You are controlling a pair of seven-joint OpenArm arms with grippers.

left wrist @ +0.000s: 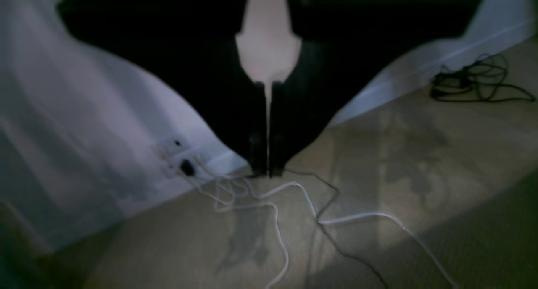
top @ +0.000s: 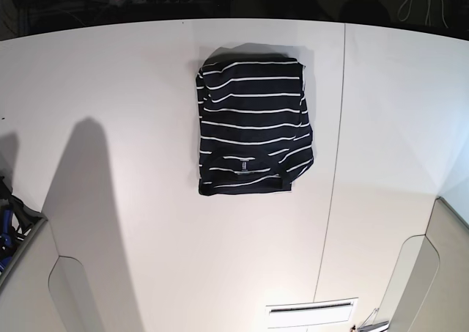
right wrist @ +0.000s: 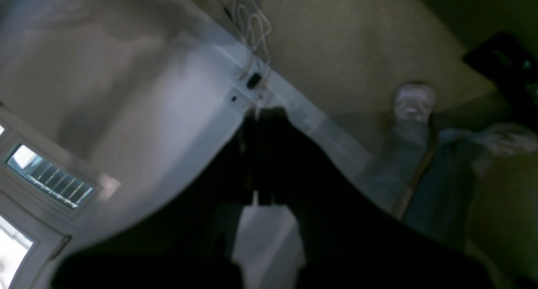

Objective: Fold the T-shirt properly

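Note:
The T-shirt (top: 253, 123) lies folded into a compact dark navy rectangle with thin white stripes, at the far middle of the white table (top: 110, 90). Its collar and small neck label (top: 242, 165) face the near side. Neither arm reaches over the table in the base view. In the left wrist view my left gripper (left wrist: 267, 171) is shut and empty, pointing at the floor by a wall. In the right wrist view my right gripper (right wrist: 262, 112) is also shut and empty, aimed at the same wall base. The shirt shows in neither wrist view.
White and black cables (left wrist: 294, 205) trail over the floor from a wall socket (left wrist: 180, 156). A person's legs and shoe (right wrist: 414, 102) stand on the floor. A seam (top: 333, 163) runs down the table right of the shirt.

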